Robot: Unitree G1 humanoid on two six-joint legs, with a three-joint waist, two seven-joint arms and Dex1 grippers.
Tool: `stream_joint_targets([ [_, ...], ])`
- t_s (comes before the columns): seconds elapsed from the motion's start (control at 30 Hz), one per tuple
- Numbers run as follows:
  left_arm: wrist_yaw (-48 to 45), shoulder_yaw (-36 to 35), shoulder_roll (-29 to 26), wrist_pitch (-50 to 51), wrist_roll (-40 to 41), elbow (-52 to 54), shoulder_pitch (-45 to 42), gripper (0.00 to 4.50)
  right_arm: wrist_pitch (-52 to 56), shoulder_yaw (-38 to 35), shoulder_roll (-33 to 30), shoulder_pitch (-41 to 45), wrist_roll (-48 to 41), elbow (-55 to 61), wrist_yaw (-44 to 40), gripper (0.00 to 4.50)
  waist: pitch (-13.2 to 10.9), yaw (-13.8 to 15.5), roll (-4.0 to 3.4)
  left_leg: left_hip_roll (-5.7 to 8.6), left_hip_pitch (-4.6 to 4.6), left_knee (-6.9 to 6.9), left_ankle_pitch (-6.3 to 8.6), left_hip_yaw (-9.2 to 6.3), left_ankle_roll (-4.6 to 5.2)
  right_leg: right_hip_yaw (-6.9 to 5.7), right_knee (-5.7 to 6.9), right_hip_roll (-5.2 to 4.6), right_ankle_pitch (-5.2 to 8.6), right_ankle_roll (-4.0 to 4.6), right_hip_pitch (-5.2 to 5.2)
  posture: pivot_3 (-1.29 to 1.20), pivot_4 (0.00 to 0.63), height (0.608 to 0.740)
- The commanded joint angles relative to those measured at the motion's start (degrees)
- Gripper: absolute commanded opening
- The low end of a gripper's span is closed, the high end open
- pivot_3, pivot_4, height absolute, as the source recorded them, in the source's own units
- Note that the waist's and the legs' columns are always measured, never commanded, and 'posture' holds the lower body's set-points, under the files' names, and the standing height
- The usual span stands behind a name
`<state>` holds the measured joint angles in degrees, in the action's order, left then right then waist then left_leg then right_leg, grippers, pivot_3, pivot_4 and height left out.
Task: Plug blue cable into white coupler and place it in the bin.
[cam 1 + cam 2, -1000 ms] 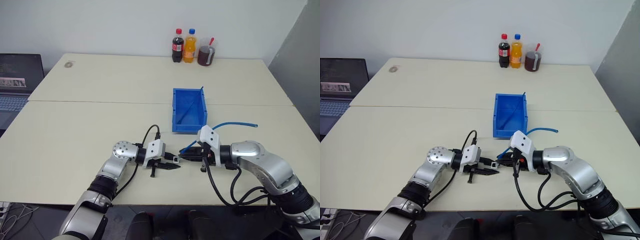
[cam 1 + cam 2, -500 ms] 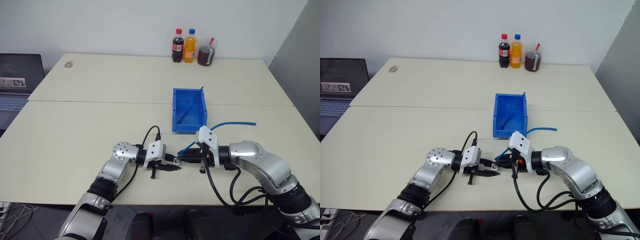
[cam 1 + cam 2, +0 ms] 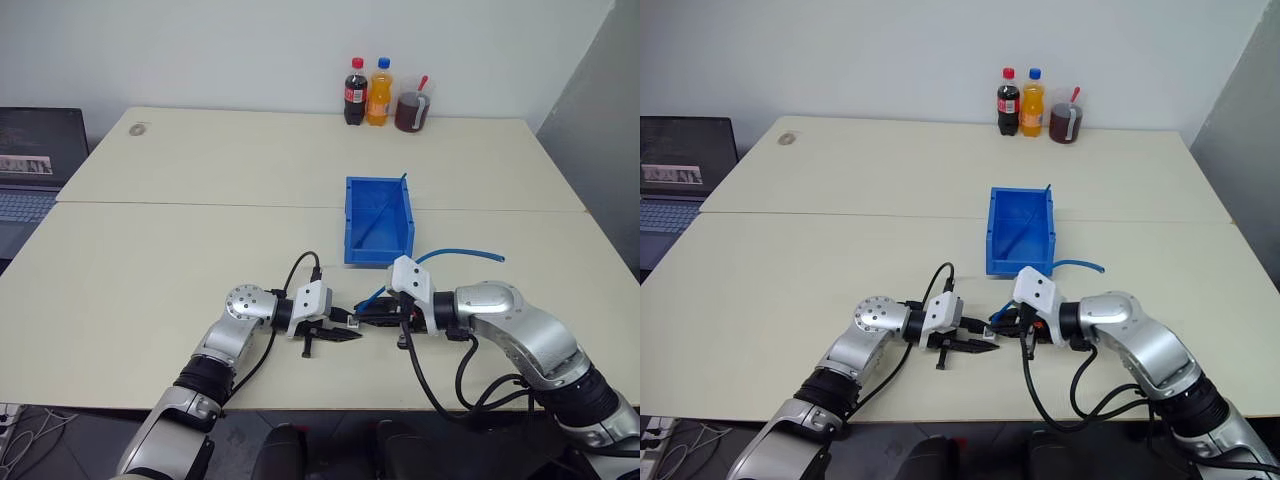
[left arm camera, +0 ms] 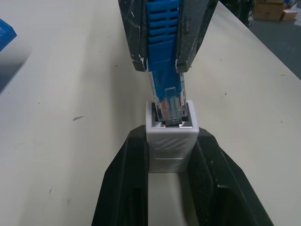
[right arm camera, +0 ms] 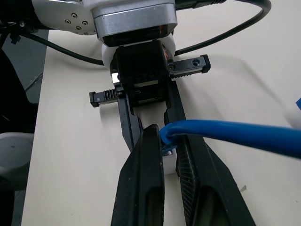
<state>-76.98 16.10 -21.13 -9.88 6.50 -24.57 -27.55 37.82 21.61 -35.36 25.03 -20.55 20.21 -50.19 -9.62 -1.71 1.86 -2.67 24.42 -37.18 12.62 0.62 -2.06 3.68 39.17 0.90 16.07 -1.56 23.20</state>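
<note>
The left gripper [image 4: 170, 155] clamps the white coupler [image 4: 170, 139] by its ribbed sides, socket facing the right gripper [image 5: 170, 147], which pinches the blue cable [image 5: 235, 134] at its ribbed strain relief. The clear plug [image 4: 170, 104] sits partly inside the socket. To finish the insertion well, I judge the right hand should push straight along the socket's axis while the left holds firm, avoiding any twist. The bin [image 3: 379, 222] stands just beyond on the table [image 3: 180, 250].
</note>
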Motion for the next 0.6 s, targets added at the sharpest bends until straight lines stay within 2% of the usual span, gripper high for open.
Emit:
stream_joint_targets([
  [0.03, 0.25, 0.31, 0.52, -0.23, 1.12, 3.22, -0.02, 0.78, 0.59, 2.47, -0.44, 1.27, 2.74, -1.78, -1.43, 0.18, 0.00, 0.00, 0.00, 0.00, -0.01, 0.00, 0.00, 0.00, 0.00, 0.00, 0.01, 0.00, 0.00, 0.00, 0.00, 0.00, 0.150, 0.740],
  [0.27, 0.82, 0.28, 0.86, -0.36, 0.95, 3.03, -0.24, 0.78, 2.18, 6.56, -1.89, 4.69, 6.73, -3.74, -4.32, 0.18, 0.04, -0.03, -0.04, 0.00, -0.09, -0.02, 0.00, 0.00, 0.00, 0.03, 0.10, 0.00, 0.00, 0.00, -0.03, 0.00, 0.150, 0.740],
  [0.6, 1.76, 0.12, 0.47, -0.45, 1.01, 3.75, 0.70, 0.78, 7.31, 8.03, -2.04, 3.53, 7.86, -4.11, -1.99, 0.18, 0.16, -0.03, -0.08, 0.00, -0.36, -0.01, 0.00, 0.01, 0.00, 0.16, 0.20, 0.00, 0.04, -0.07, -0.17, 0.00, 0.150, 0.740],
])
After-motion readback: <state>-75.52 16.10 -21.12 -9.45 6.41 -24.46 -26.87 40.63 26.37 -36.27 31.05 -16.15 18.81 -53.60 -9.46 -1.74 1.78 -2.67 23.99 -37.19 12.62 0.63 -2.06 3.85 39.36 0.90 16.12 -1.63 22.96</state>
